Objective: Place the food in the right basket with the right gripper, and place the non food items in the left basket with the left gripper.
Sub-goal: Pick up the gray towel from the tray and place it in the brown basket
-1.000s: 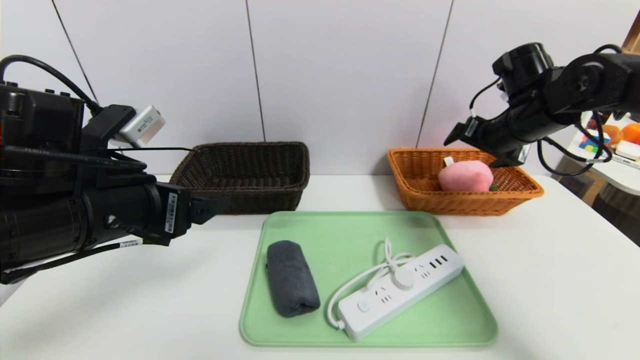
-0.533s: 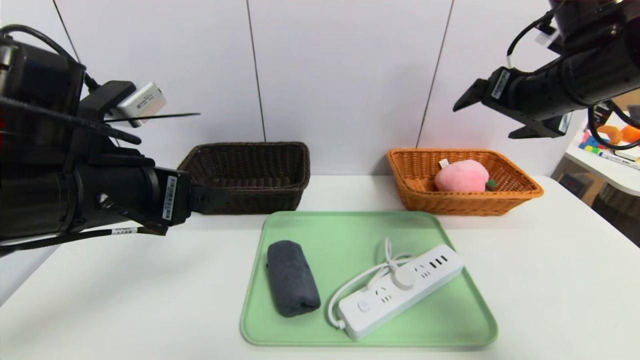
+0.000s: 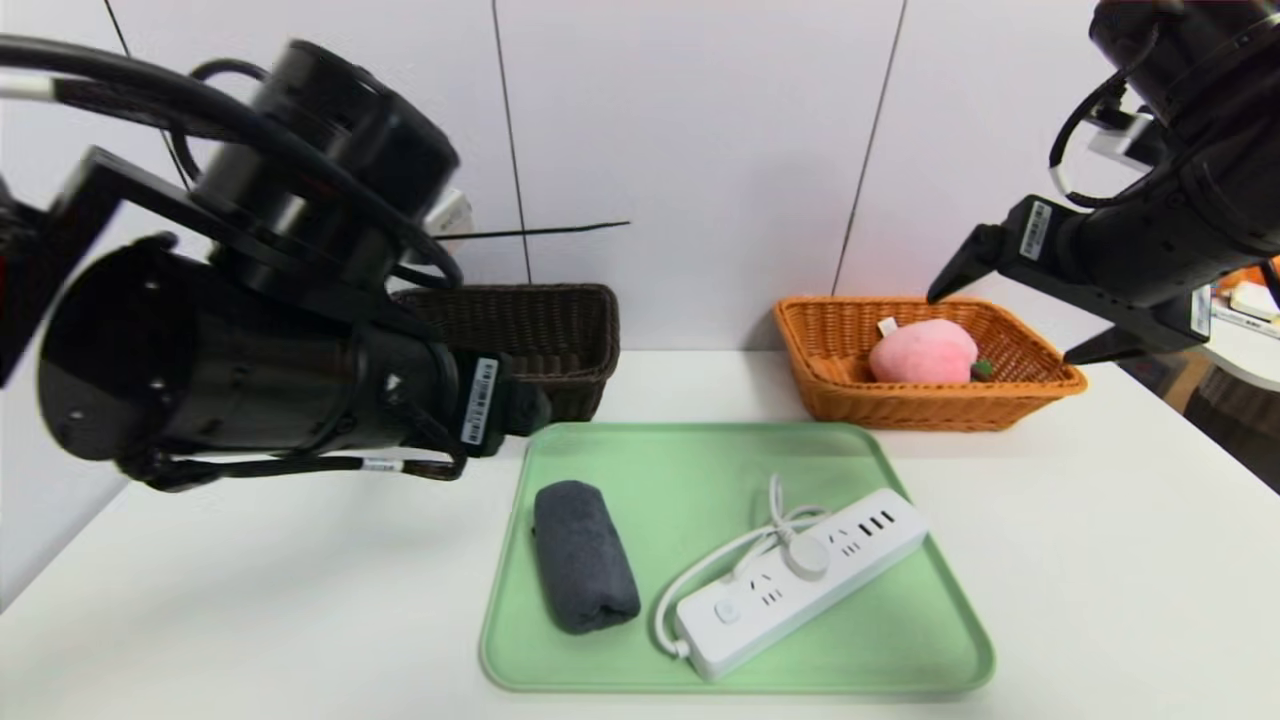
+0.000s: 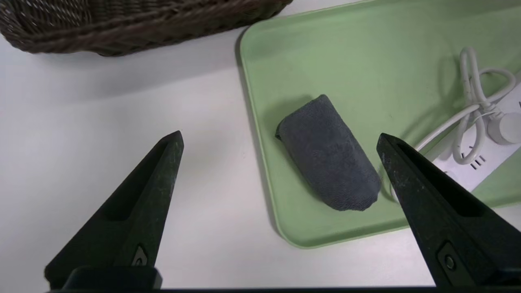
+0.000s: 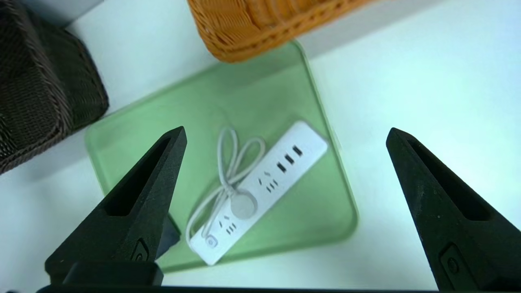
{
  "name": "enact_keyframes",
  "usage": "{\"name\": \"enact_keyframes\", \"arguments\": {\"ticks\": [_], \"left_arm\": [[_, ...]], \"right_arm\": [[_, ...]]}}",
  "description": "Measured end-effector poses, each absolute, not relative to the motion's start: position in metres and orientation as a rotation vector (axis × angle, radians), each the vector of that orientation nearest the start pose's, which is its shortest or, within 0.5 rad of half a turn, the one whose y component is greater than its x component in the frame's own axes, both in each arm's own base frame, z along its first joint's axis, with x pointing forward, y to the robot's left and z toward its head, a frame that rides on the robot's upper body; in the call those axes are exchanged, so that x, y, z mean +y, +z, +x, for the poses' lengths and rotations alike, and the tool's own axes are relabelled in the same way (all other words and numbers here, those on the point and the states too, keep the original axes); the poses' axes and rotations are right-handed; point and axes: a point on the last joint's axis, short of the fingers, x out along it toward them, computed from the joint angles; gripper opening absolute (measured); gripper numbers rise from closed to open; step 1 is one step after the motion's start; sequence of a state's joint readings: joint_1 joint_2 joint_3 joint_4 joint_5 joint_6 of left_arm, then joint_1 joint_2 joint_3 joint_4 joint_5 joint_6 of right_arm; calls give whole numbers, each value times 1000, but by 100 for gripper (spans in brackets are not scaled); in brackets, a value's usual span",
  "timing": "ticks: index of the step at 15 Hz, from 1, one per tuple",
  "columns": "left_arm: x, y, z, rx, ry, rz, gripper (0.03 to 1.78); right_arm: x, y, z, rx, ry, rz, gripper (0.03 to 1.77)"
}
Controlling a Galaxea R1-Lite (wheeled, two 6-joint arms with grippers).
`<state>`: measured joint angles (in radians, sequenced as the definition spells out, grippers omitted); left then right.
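The pink peach sits in the orange basket at the table's back right. The towel and power strip lie on the green tray. The dark basket stands at the back left. Both grippers, left and right, hang in the air with fingers wide, holding nothing.

Head and both wrist cameras look down, sharing the green tray.

A pink plush peach sits in the orange-tan basket, far right. The grey rolled towel and white power strip lie on the near tray; the dark brown basket stands far left.
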<state>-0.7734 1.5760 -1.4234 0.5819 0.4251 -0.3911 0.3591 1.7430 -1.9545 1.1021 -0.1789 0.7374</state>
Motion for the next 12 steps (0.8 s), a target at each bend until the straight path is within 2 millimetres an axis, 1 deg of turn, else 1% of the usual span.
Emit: {"name": "enact_keyframes", "arguments": {"ticks": [3,6,8,12], "left_arm": [[-201,261,204,744,-146,-19,169],[-214,247,211,869,-81,-69,169],[-223,241,216,942,-77,-113,169],[-239,228,227,993,-41,-159,169]], "right_arm": [[92,328,251,879,-182,559,169],[92,328,250,878,-186,584,169],[92,328,250,881,-182,593,169],[95,329,248,898,-152,604,169]]}}
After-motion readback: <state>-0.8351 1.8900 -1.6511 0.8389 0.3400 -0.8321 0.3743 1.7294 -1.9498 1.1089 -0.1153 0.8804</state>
